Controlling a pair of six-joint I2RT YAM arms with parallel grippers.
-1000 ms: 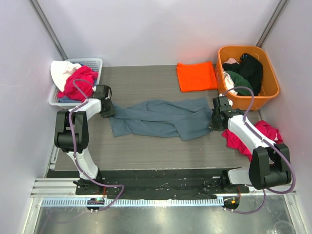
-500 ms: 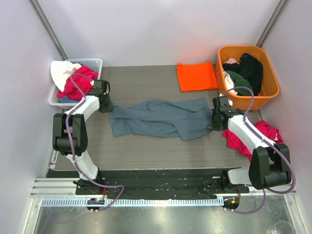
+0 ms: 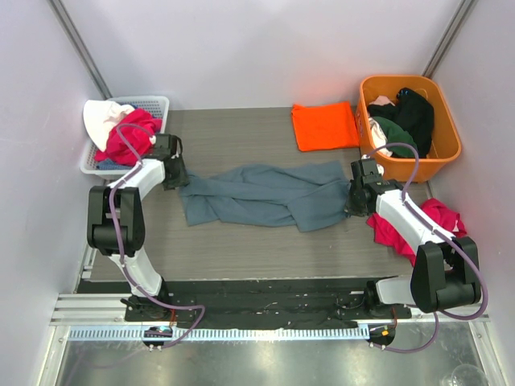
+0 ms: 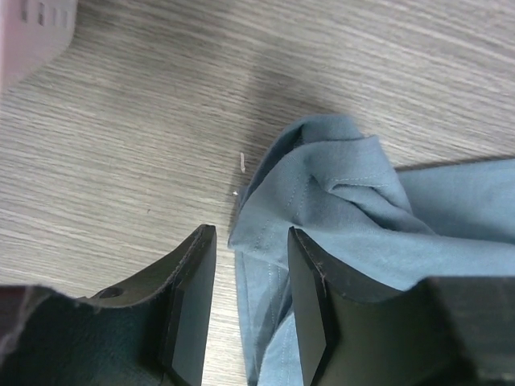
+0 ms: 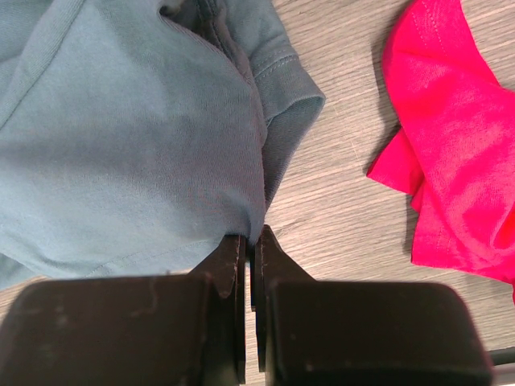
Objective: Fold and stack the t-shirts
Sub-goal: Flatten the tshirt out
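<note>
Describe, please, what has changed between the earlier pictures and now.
The left gripper opened wider at the left end of the blue-grey shirt and rose a little. Its jaws now stand open, gripping nothing. The right gripper stayed shut on the shirt's right end. The blue-grey shirt and the folded orange shirt have not moved.

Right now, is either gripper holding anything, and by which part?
The right gripper is shut on the slate blue-grey cotton t-shirt, pinching its edge near a sleeve cuff. The left gripper is open over the shirt's other end, gripping nothing.
</note>
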